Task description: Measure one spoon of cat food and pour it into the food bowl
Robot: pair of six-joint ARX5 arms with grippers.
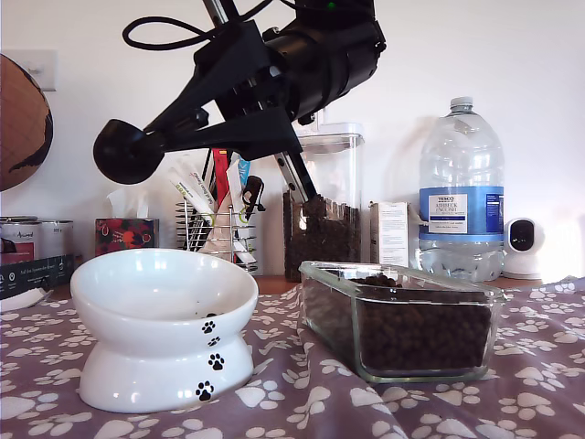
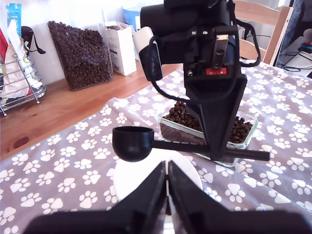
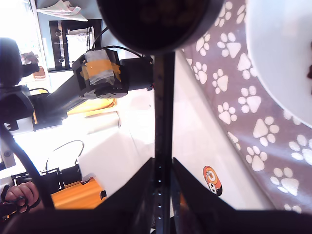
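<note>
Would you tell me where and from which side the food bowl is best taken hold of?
Grip the bowl by its rim on the exterior view's right, coming down from above with one finger inside and one outside. The wall there is thin enough to straddle; the pedestal looks too broad. The spoon in my second gripper hangs toward the other side.

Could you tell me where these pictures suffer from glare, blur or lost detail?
Exterior view: backlit, so my second gripper and the spoon are near silhouettes. First wrist view: my first gripper is blurred up close, the food bowl washed out. Second wrist view: the spoon cup is soft and dark, the background overexposed.
</note>
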